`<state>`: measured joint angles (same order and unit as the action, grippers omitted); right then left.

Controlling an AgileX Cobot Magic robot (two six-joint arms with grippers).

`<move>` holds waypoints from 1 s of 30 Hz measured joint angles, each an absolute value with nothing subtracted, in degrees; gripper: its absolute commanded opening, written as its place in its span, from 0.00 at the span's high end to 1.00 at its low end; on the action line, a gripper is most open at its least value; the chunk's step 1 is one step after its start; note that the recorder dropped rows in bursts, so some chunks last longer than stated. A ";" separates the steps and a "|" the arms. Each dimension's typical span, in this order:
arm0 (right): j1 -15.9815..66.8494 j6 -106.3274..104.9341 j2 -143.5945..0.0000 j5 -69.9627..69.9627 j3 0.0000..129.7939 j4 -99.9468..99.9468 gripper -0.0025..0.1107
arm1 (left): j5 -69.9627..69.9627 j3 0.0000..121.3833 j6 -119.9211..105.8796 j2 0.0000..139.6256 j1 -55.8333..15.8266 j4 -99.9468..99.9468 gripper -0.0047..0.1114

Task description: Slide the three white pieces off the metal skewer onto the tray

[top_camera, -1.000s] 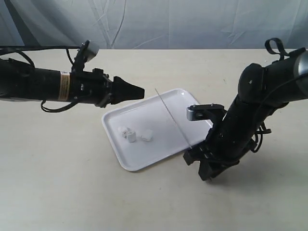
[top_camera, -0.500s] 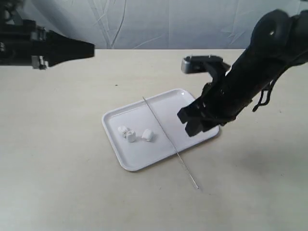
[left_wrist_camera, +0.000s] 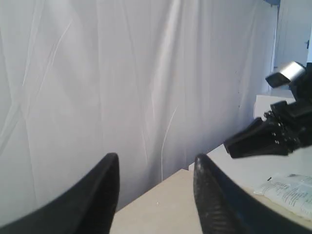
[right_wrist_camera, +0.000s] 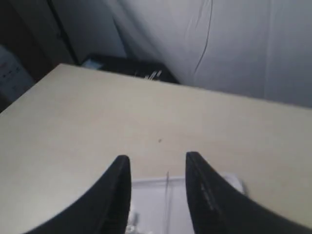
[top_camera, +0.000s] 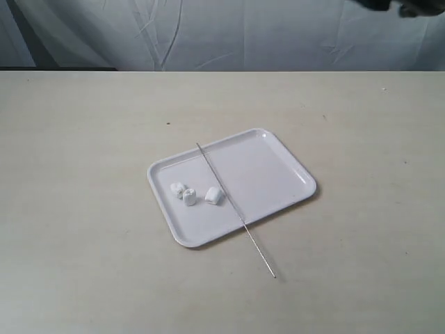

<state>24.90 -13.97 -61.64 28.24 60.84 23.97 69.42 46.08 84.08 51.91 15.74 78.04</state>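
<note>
The white tray (top_camera: 278, 167) lies in the middle of the table. The three white pieces (top_camera: 189, 195) sit loose on its left part, two touching and one (top_camera: 213, 196) a little apart. The metal skewer (top_camera: 233, 207) lies bare across the tray, beside the pieces, its near end resting on the table past the rim. My left gripper (left_wrist_camera: 156, 158) is open and empty, raised and facing the backdrop. My right gripper (right_wrist_camera: 157, 157) is open and empty too, high above the tray (right_wrist_camera: 156, 204), with the skewer (right_wrist_camera: 166, 192) showing between its fingers.
A pale curtain hangs behind the beige table (top_camera: 83, 209). Only a dark bit of the right arm (top_camera: 389, 4) shows at the exterior view's top edge. In the left wrist view the other arm's gripper (left_wrist_camera: 258, 141) hangs above a printed sheet (left_wrist_camera: 292, 192).
Both arms have lifted and pulled back out of the exterior view. The right gripper let go of the skewer, which now lies flat across the tray and table, shifted slightly left.
</note>
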 measured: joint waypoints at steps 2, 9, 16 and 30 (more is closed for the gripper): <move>24.90 -13.73 -56.74 27.64 59.18 18.10 0.75 | 69.12 43.42 83.80 44.90 15.83 79.82 0.56; 24.90 -9.76 -35.95 27.86 45.44 2.90 0.93 | 56.25 29.99 92.18 16.72 13.80 90.85 0.56; 24.90 -7.86 -13.01 31.37 25.70 1.50 0.98 | 41.81 18.90 102.55 0.70 13.73 95.01 0.56; 24.90 -7.72 -3.05 31.07 18.71 -0.85 0.98 | 47.25 13.80 107.63 0.26 13.73 100.16 0.56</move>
<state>24.90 -7.72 -3.05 31.07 18.71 -0.85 47.25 13.80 107.63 0.26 13.73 100.16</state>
